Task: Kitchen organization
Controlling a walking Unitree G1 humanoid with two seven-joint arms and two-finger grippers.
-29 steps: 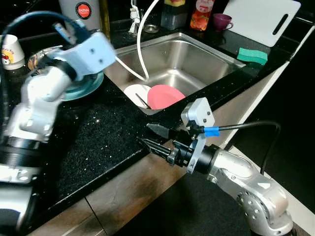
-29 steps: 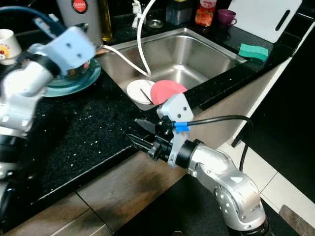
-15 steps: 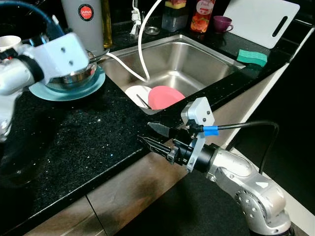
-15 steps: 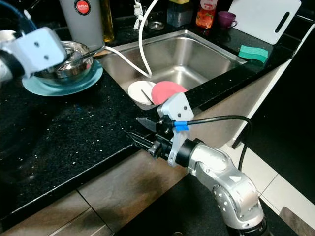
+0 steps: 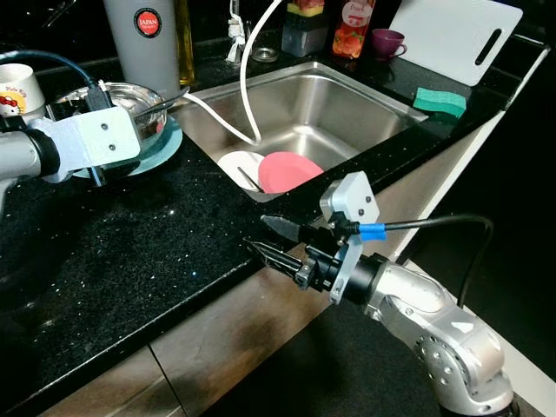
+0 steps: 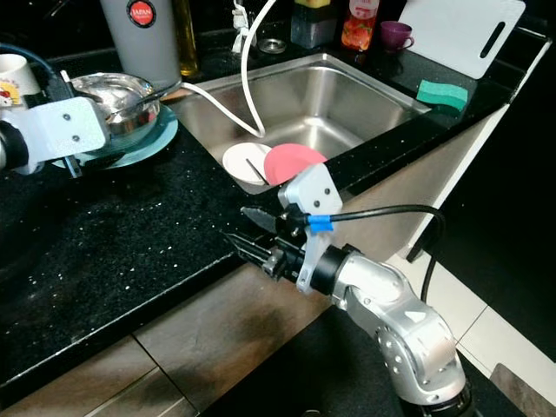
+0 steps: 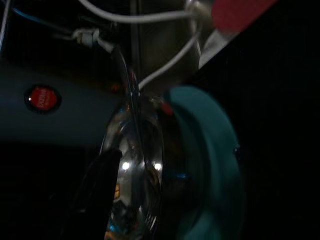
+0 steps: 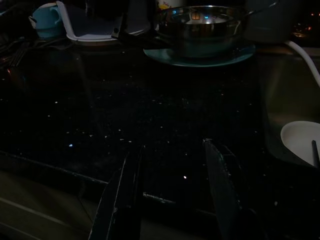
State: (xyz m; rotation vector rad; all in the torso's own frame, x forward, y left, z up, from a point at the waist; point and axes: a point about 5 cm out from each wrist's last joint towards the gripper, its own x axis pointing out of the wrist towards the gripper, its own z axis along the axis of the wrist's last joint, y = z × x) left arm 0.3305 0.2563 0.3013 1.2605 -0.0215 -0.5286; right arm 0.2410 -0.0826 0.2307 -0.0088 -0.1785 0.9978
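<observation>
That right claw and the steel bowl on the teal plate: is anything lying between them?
No. In the right wrist view, only bare black countertop lies between the right claw and the steel bowl on its teal plate.

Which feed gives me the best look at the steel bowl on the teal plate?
The right eye view: the steel bowl sits lit on the teal plate, beside the left gripper's wrist camera. The left eye view has it partly hidden. The left wrist view is close but dark; the right wrist view is distant and dim.

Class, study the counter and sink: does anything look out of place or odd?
Yes. A white hose trails loosely down into the sink, bending back up near a pink plate propped tilted against a white dish. Nothing looks spilled or broken.
</observation>
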